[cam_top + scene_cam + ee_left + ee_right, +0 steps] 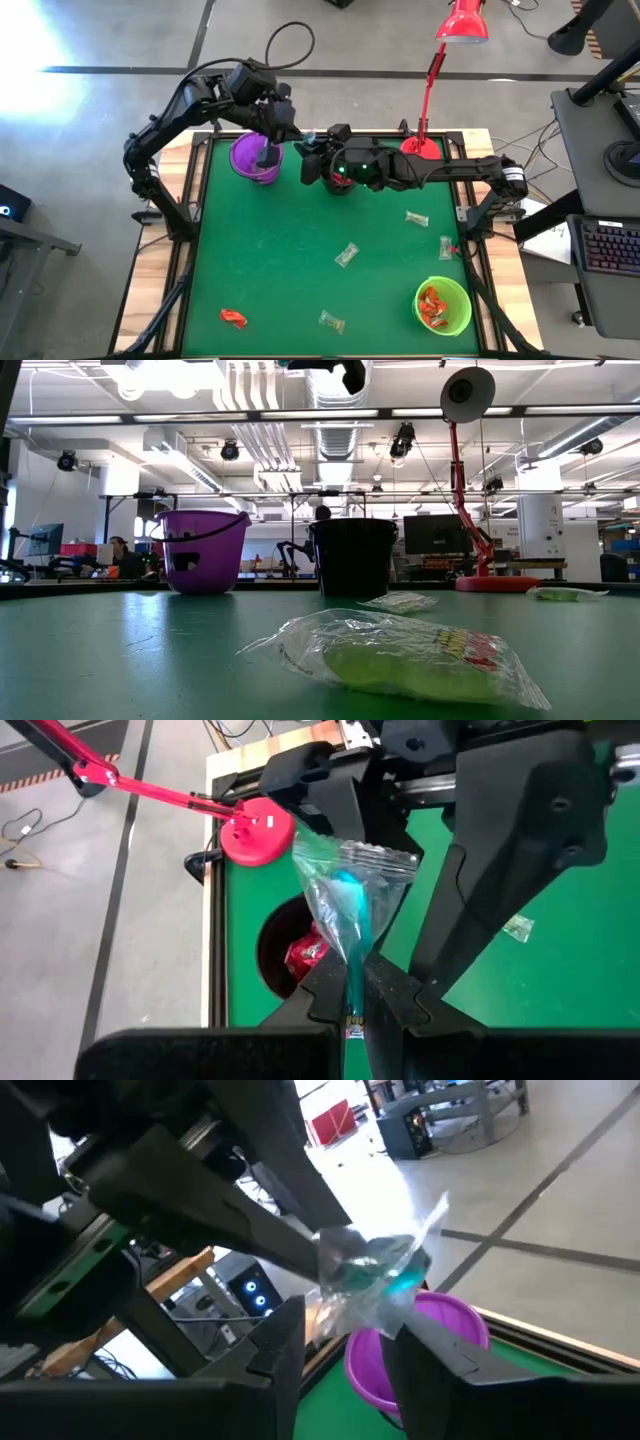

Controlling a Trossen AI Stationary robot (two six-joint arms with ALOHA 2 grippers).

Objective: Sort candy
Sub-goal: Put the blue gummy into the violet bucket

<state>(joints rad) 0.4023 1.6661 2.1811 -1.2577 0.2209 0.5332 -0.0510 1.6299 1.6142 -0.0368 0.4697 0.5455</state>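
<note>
A clear-wrapped candy with a teal-blue sweet inside is pinched in the pressed-together jaws of the left gripper, at upper centre of the high view between the purple cup and black cup. The right gripper meets it there, jaws spread about the crinkled wrapper.

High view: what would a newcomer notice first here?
Both grippers meet at the far edge of the green table, between the purple cup and the black cup. The left gripper is shut on a clear-wrapped candy, and the right gripper straddles the same candy. Other candies lie scattered toward the green cup.
</note>
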